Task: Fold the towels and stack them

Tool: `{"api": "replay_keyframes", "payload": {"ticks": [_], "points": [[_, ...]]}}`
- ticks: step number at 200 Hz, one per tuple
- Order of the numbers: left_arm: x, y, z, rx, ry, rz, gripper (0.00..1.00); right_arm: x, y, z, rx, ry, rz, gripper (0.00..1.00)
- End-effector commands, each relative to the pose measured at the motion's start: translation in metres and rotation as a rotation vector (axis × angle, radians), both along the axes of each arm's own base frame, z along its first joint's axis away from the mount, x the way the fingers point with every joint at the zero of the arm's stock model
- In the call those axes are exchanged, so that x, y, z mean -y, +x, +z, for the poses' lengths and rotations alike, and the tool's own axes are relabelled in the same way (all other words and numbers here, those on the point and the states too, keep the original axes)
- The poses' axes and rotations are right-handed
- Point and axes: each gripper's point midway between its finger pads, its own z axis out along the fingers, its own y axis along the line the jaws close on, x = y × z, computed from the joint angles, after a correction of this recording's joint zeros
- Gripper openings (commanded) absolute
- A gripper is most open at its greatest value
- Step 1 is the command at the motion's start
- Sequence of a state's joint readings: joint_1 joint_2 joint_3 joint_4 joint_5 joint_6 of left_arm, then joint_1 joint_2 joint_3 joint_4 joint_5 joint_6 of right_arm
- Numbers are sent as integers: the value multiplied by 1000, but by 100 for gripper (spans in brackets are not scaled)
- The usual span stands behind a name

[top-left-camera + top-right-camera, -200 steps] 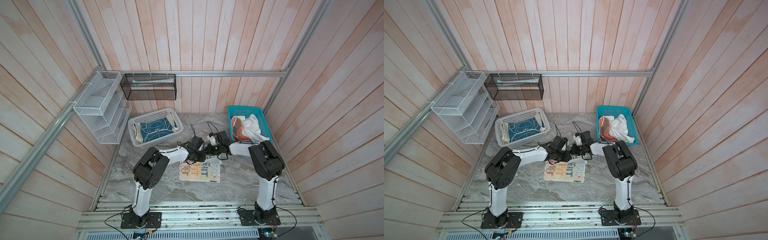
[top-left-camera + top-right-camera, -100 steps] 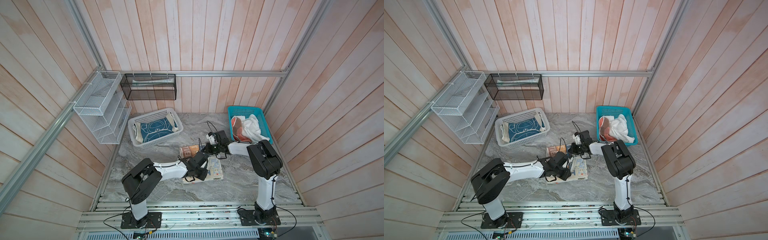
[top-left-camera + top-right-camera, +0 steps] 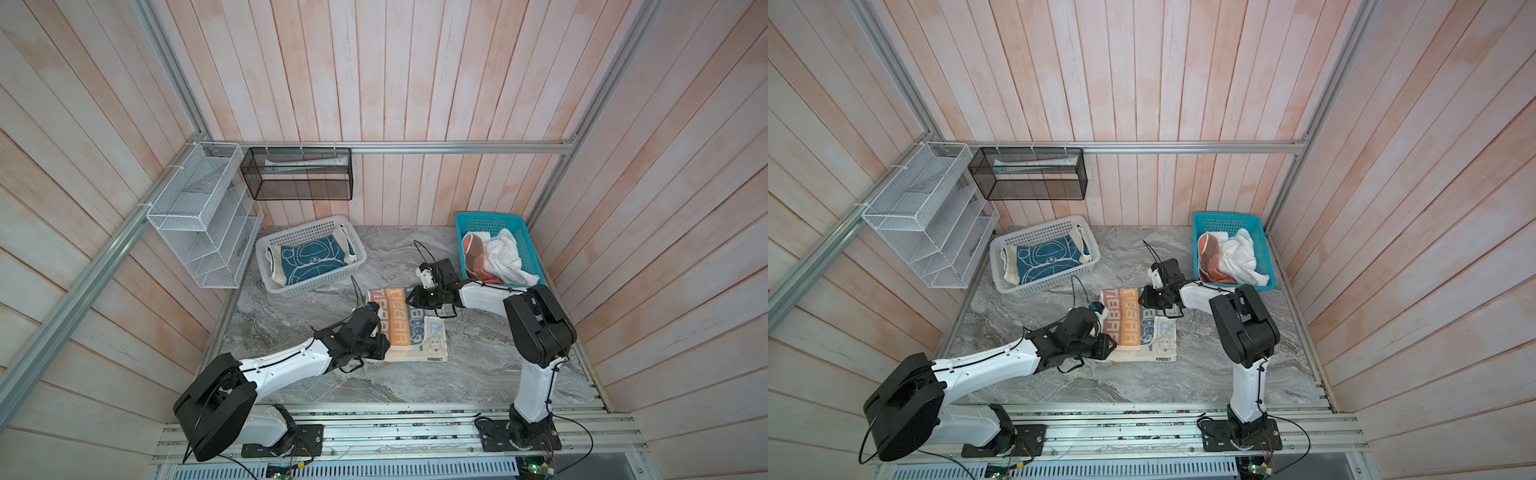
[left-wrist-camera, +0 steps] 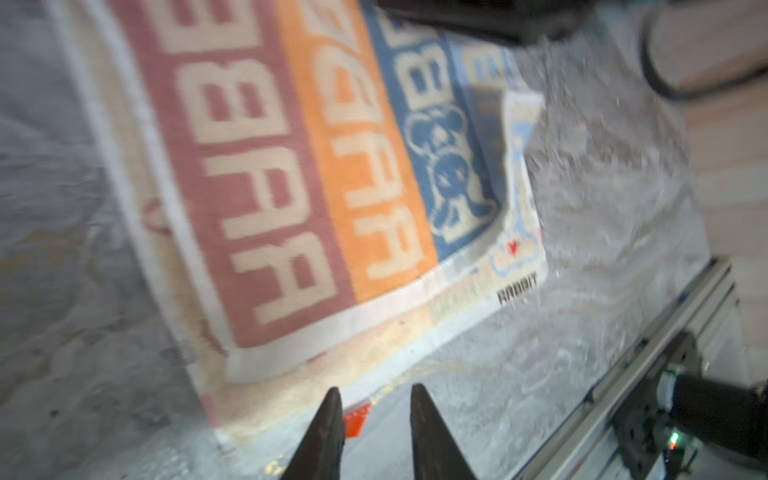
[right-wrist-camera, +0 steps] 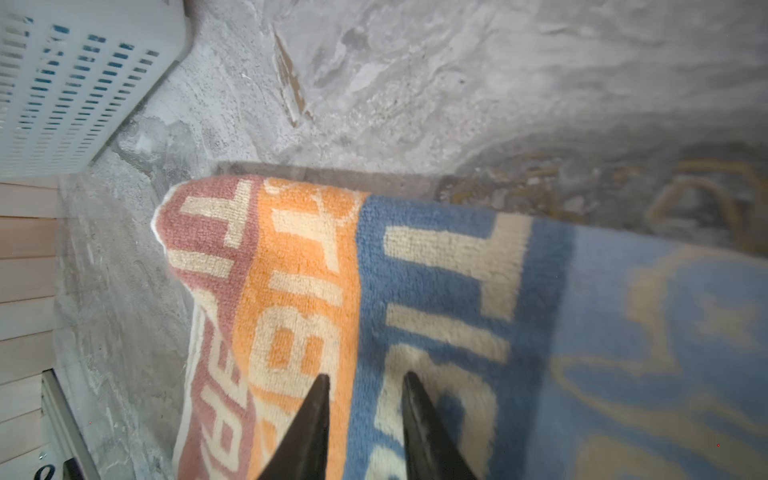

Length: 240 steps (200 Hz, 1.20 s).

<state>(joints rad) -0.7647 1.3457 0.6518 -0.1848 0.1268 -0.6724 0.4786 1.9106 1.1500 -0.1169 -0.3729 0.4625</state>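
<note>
The lettered towel [image 3: 409, 328] [image 3: 1140, 326] lies folded on the marble table in both top views, striped side with mirrored letters up, a "RABBIT" corner [image 4: 517, 286] showing beneath. My left gripper [image 3: 380, 351] [image 4: 376, 395] is open at its front left edge, over bare table, with nothing between the fingers. My right gripper [image 3: 412, 297] [image 5: 366, 376] hovers open over the towel's far fold. The blue towel [image 3: 309, 259] lies in the white basket. The salmon towel [image 3: 473, 255] and the white towel [image 3: 505, 257] are bunched in the teal basket.
The white basket [image 3: 316, 286] stands at the back left and the teal basket [image 3: 490, 218] at the back right. A white wire shelf [image 3: 199, 216] and a black mesh bin [image 3: 297, 174] hang on the walls. An aluminium rail [image 3: 395, 419] borders the front.
My left arm has swung from the towel's far edge to its front left. The towel's flap now lies folded over, striped side up. The right gripper's fingers have come apart.
</note>
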Motion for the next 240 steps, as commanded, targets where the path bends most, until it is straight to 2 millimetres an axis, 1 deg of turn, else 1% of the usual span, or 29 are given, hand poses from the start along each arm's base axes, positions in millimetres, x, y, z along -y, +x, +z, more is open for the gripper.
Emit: {"api": "replay_keyframes", "payload": {"ticks": [1,14,22,44,54,68,84,108,119,133,147,166,179,193,218,240], "points": [[-17,-4,-6,-117,-104,181,32,19,-9,28,48,-86,-25,34],[-23,-2,-8,-124,-131,225,40,29,-14,35,59,-102,-44,36],[-26,0,-8,-129,-148,235,42,32,-18,38,58,-103,-48,37],[-27,6,-10,-156,-205,237,42,42,-31,31,27,-114,-52,37],[-27,10,-10,-163,-227,237,42,46,-37,23,0,-123,-52,37],[-24,13,-11,-169,-251,227,41,48,-44,14,-28,-126,-48,38],[-19,16,-13,-184,-276,211,41,52,-49,10,-48,-138,-62,39],[-13,21,-17,-201,-296,211,41,60,-53,14,-46,-133,-99,43],[-12,22,-21,-214,-293,218,41,64,-53,18,-40,-109,-122,45],[-12,22,-30,-233,-283,226,43,70,-53,18,-44,-89,-142,48],[-11,24,-36,-246,-284,228,44,76,-54,16,-57,-78,-145,49],[-6,24,-43,-268,-295,213,45,76,-60,14,-90,-47,-123,47],[-5,25,-44,-275,-297,211,44,77,-69,14,-108,-49,-104,45],[-5,25,-44,-274,-297,212,43,84,-83,13,-130,-68,-101,43],[-8,25,-43,-272,-291,219,36,102,-113,13,-154,-99,-130,43],[-10,25,-44,-271,-279,216,28,116,-130,16,-156,-92,-181,43]]}}
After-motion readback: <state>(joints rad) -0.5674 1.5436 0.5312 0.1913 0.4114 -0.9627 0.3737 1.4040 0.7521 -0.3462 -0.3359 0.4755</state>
